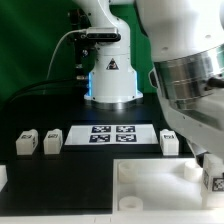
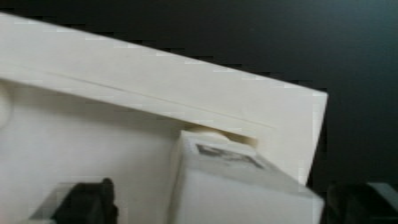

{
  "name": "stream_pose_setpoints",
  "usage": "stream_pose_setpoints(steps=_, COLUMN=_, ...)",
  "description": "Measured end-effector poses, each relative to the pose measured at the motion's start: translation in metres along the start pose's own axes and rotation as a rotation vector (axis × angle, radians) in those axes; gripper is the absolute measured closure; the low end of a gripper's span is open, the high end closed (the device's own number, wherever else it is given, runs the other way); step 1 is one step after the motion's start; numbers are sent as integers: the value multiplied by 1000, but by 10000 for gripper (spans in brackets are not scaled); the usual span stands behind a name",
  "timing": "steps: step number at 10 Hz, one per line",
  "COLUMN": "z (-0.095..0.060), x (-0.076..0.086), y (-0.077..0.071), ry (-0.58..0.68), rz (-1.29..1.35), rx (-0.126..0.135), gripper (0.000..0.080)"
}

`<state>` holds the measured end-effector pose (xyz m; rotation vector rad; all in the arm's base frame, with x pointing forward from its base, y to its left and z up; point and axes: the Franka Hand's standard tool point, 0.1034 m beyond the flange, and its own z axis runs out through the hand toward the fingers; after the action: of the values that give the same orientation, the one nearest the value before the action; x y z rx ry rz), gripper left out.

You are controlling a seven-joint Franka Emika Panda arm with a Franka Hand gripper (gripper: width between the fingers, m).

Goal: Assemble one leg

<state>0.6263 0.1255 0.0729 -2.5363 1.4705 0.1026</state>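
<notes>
A leg [image 2: 240,185], a small white block with a marker tag, stands at a corner socket of the large white square piece [image 2: 125,90]. It also shows at the exterior view's right edge [image 1: 213,180]. My gripper [image 2: 222,203] is just above it, with one black finger [image 2: 86,200] on each side. The jaws stand open: one finger is clearly apart from the leg and the other is close to it. In the exterior view the gripper [image 1: 207,163] is mostly hidden by the arm. Three more legs lie on the table: two [image 1: 27,141] [image 1: 52,141] at the left and one [image 1: 169,142] at the right.
The marker board [image 1: 110,134] lies at the table's middle, in front of the robot base [image 1: 108,75]. The large white piece [image 1: 150,190] fills the front right. A white part [image 1: 3,177] shows at the left edge. My arm's bulk [image 1: 190,70] hangs over the right side.
</notes>
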Motion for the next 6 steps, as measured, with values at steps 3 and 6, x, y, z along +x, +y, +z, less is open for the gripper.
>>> stream_pose_setpoints(steps=3, z=0, x=0, y=0, ry=11, rz=-355, rx=-12, gripper=156)
stream_pose_setpoints(steps=6, z=-2, x=12, y=-1, ry=75, rz=-896, rx=-59, gripper=151)
